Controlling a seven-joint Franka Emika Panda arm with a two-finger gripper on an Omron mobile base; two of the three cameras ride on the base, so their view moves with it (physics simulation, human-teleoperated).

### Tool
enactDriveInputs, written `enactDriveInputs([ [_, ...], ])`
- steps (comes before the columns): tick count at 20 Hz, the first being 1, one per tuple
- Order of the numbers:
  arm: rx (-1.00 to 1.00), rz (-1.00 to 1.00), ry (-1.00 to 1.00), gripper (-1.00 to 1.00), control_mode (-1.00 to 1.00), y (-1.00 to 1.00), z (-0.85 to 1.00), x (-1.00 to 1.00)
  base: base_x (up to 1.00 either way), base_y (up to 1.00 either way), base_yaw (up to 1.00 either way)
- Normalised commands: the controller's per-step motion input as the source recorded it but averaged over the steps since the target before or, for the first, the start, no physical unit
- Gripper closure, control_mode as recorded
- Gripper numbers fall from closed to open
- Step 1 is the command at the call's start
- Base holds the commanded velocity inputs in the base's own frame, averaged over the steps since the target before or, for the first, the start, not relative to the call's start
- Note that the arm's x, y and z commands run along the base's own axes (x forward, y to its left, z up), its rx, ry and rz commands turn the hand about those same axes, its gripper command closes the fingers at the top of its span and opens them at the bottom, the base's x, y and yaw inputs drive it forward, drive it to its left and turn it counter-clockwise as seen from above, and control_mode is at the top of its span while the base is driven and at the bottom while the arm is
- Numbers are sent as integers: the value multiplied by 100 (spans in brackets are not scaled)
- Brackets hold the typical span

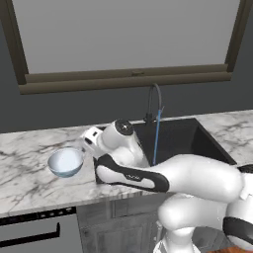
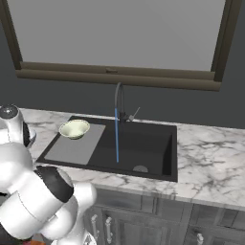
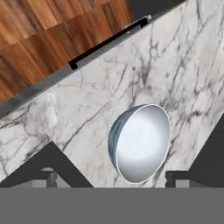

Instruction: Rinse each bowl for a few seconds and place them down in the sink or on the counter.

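Note:
The white bowl with a light blue outside rests upright on the marble counter, left of the sink. My gripper hovers over it, open, with one fingertip on each side of the bowl's near rim and neither touching it. In the left base view my hand is just right of this bowl. The pale yellow-green bowl sits on the grey panel in the left half of the sink. A thin blue stream of water runs from the faucet into the basin.
A dark-framed window ledge runs along the wall behind the faucet. A dishwasher front with a dark handle sits under the counter's left part. More counter stretches right of the sink. Wooden floor lies below.

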Motion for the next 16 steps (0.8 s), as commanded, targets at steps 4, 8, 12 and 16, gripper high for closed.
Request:
enactDriveInputs([
  [4, 0, 3, -11, -100, -100, -78, 100, -78, 0, 0, 0],
  [8, 0, 5, -11, -100, -100, -76, 100, -82, 0, 0, 0],
  [12, 1, 6, -9, -100, -100, -72, 100, -86, 0, 0, 0],
  [16, 0, 6, -9, -100, -100, -71, 100, -85, 0, 0, 0],
])
